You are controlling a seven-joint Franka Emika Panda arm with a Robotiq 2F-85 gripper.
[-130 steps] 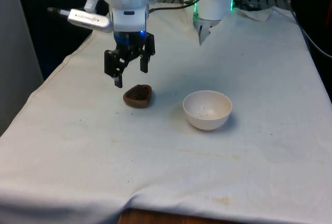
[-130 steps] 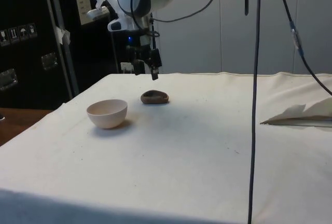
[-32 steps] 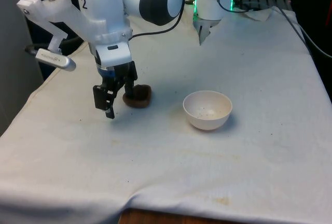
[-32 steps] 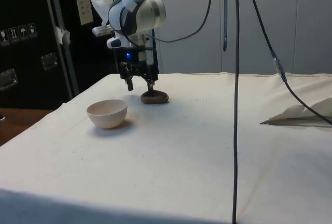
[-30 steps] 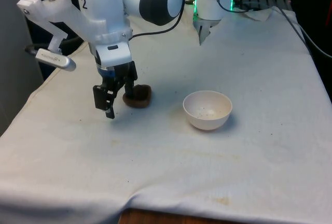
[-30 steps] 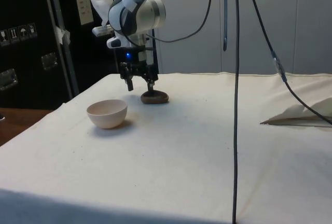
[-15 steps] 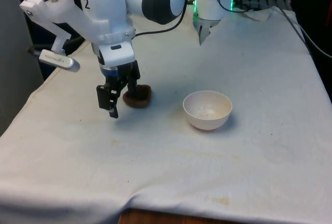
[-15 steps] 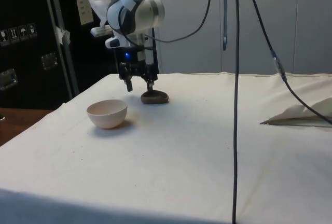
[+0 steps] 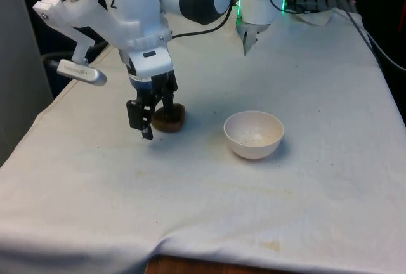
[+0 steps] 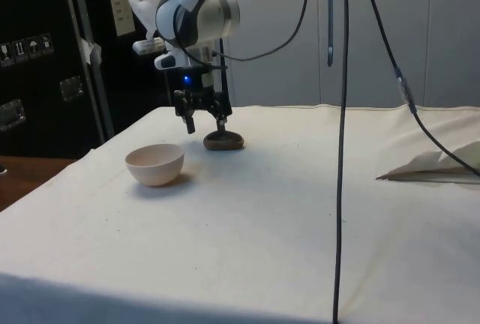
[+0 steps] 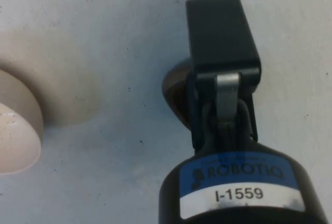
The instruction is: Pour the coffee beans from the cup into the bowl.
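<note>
Pincer (image 9: 154,115) open over brown cup (image 9: 170,118), near finger hiding part of its rim; beans unclear. White bowl (image 9: 254,134) apart on desk (image 9: 317,210).

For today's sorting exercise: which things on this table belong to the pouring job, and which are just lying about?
Belong to the job:
brown cup
white bowl
gripper

Just lying about:
folded white paper
hanging black cable

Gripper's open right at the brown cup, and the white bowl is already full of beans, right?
Not full. The front view shows the white bowl holding only a few specks. The gripper is open at the brown cup, as you say.
</note>
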